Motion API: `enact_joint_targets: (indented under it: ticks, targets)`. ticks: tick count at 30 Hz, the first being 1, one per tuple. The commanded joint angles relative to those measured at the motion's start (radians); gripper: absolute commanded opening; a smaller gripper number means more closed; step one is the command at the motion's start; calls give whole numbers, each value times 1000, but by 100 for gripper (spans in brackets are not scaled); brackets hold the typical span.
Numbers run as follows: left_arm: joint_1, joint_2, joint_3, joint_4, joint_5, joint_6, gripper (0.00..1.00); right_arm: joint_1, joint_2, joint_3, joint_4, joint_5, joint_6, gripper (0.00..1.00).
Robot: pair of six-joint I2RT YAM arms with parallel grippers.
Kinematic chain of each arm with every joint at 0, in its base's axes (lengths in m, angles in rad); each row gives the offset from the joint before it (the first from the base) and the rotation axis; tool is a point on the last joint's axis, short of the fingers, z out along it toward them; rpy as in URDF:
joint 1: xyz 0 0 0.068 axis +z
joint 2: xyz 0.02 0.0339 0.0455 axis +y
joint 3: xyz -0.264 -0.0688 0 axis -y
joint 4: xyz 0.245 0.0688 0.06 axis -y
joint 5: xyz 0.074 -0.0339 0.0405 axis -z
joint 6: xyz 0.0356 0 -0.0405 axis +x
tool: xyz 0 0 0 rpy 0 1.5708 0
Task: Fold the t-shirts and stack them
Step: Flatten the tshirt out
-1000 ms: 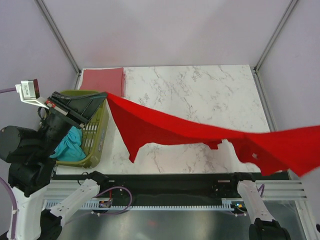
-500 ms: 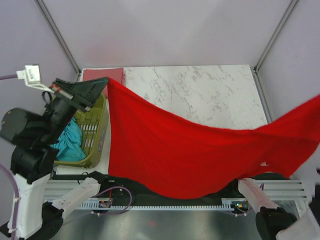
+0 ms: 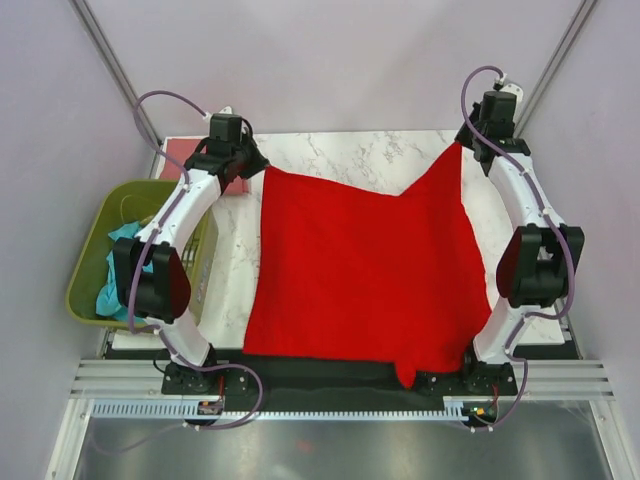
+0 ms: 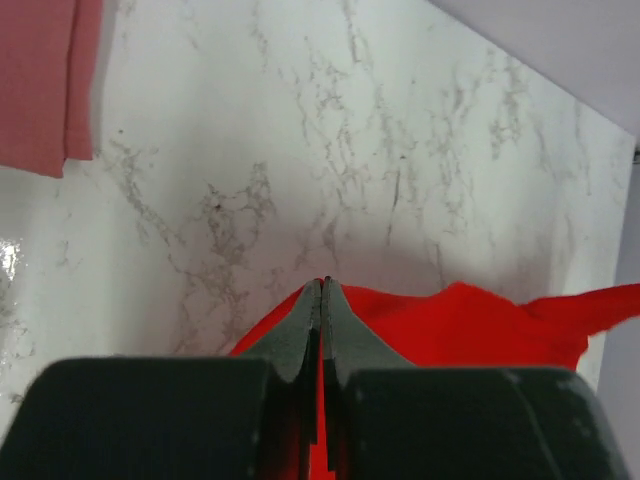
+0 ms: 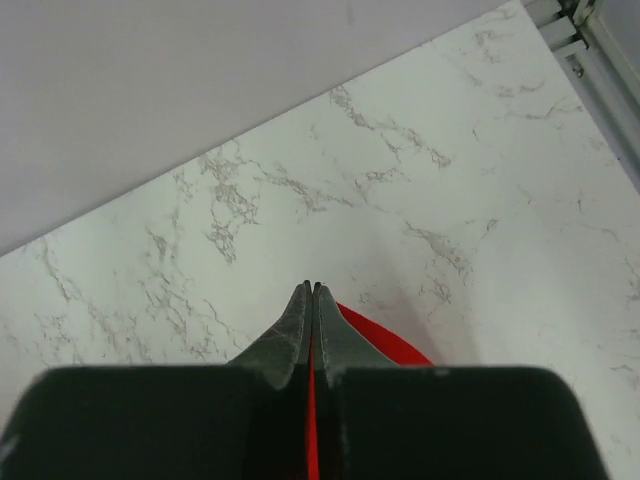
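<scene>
The bright red t-shirt (image 3: 360, 270) is held spread above the marble table, and its near hem hangs over the front edge. My left gripper (image 3: 260, 168) is shut on its far left corner. In the left wrist view the red cloth (image 4: 460, 320) runs between the closed fingers (image 4: 300, 325). My right gripper (image 3: 463, 148) is shut on the far right corner, with red cloth (image 5: 385, 340) showing between its fingers (image 5: 285, 335). A folded dusty pink t-shirt (image 3: 172, 160) (image 4: 40, 80) lies at the far left corner. A teal t-shirt (image 3: 115, 268) sits in the basket.
The olive-green basket (image 3: 88, 250) stands off the table's left edge, beside the left arm. Both arms reach along the table's sides to its far end. Grey walls and a metal frame post (image 3: 545, 70) close in the back. Bare marble (image 3: 350, 150) shows beyond the shirt.
Both arms swung down toward the table's far end, carrying the red t-shirt. It hung in the air between them and now hangs lower, over the table.
</scene>
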Motion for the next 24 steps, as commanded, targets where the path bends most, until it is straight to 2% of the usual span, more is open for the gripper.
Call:
enact_joint_targets:
  ticks: [1,4,7,15,24]
  targets:
    - [15,-40,113,84,63,55,2,0,-25,116,165,-64,-45,0]
    - [17,-42,152,117,128,42,2,-3,-26,191,131,-68,-42,0]
    - [15,-75,176,131,205,16,2,-10,-99,245,88,-59,-26,0]
    - [14,-374,134,132,211,2,2,-52,-352,364,-117,-23,-6,0]
    - [12,-710,100,129,226,-52,2,-53,-742,436,-338,39,84,0]
